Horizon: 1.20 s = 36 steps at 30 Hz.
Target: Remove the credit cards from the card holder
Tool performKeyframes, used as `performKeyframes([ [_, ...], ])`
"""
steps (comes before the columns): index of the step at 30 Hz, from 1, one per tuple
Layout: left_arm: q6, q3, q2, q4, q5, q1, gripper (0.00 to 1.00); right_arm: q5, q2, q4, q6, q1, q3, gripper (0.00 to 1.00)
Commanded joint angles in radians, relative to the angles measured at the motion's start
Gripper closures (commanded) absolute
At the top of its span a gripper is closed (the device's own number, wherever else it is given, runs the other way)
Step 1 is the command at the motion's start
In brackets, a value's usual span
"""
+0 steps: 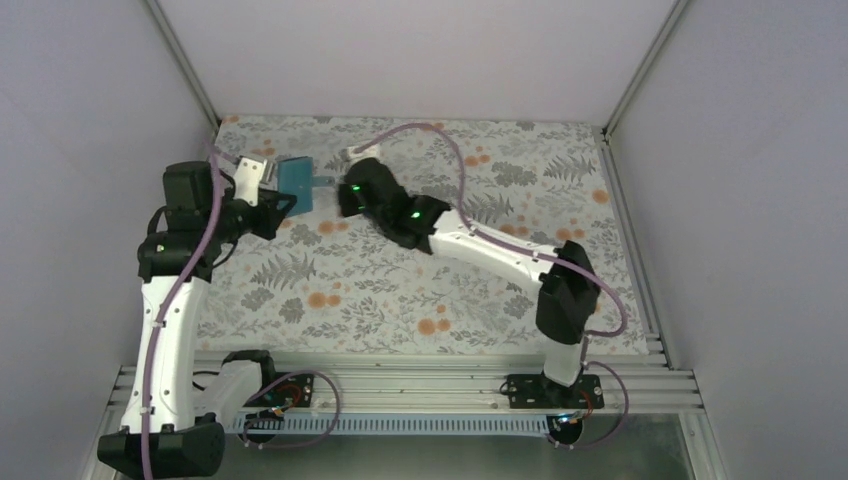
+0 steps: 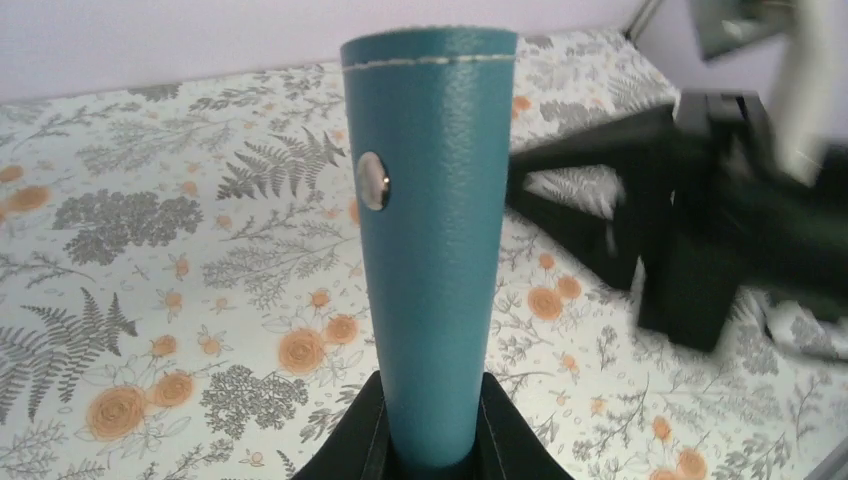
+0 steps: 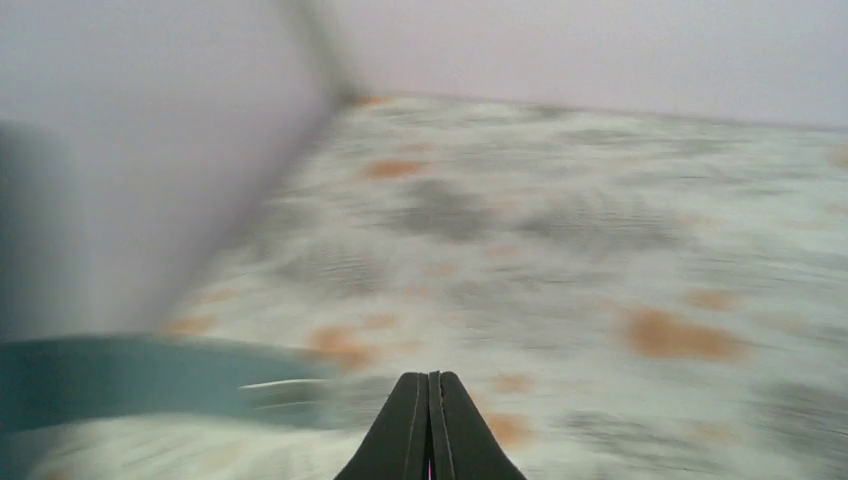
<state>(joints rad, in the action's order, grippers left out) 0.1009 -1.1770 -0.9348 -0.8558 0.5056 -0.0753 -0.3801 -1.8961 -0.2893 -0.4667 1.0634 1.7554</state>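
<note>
The teal-blue card holder (image 1: pixel 296 180) is held up above the cloth at the far left. My left gripper (image 1: pixel 272 200) is shut on its lower end; in the left wrist view the holder (image 2: pixel 430 230) stands folded between the black fingers (image 2: pixel 352 440), its snap stud facing the camera. My right gripper (image 1: pixel 335 188) is just right of the holder, its jaws pressed together with nothing visible between them (image 3: pixel 430 385). The right wrist view is motion-blurred and shows the holder (image 3: pixel 120 380) as a teal smear at the lower left. No credit cards show in any view.
A floral cloth (image 1: pixel 420 260) covers the table. Pale walls enclose it at the back and both sides, with metal posts at the far corners. The right arm's dark wrist (image 2: pixel 700 230) is close to the holder's right side.
</note>
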Motion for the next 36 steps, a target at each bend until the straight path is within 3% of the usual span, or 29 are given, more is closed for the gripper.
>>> performKeyframes([
  [1,0.026,-0.021,0.026,0.024,0.063,-0.001,0.98,-0.083,0.152,-0.028,-0.012,-0.271,-0.312,0.96],
  [4,0.035,-0.022,0.016,0.025,0.104,-0.002,0.98,0.062,0.298,0.049,0.058,-0.387,-0.494,0.96],
  [7,0.053,-0.029,-0.008,0.017,0.162,-0.001,0.98,0.335,0.437,0.115,0.259,-0.432,-0.614,0.92],
  [11,0.063,-0.101,-0.056,0.010,0.123,0.014,0.98,0.670,0.592,0.163,0.361,-0.433,-0.669,0.55],
  [12,0.069,-0.127,-0.069,0.008,0.105,0.023,0.98,0.759,0.628,0.203,0.345,-0.429,-0.679,0.43],
  [14,0.081,-0.190,-0.095,-0.002,0.095,0.054,0.98,0.929,0.675,0.323,0.283,-0.422,-0.692,0.06],
  [15,0.093,-0.224,-0.110,-0.017,0.097,0.076,0.98,0.981,0.687,0.383,0.244,-0.414,-0.688,0.01],
  [18,0.201,-0.358,-0.161,-0.106,0.122,0.130,0.98,1.079,0.673,0.496,0.158,-0.404,-0.619,0.01],
  [23,0.421,-0.560,-0.218,-0.282,0.359,0.136,0.98,1.194,0.598,0.459,0.157,-0.402,-0.430,0.03],
  [28,0.491,-0.478,-0.160,-0.243,0.534,0.138,0.98,1.182,0.572,0.370,0.269,-0.362,-0.342,0.08],
  [31,0.474,-0.374,-0.088,-0.133,0.601,0.137,0.98,1.211,0.535,0.291,0.353,-0.314,-0.279,0.17],
  [36,0.537,-0.351,-0.068,-0.175,0.714,0.137,0.98,1.269,0.506,0.228,0.437,-0.307,-0.253,0.32],
])
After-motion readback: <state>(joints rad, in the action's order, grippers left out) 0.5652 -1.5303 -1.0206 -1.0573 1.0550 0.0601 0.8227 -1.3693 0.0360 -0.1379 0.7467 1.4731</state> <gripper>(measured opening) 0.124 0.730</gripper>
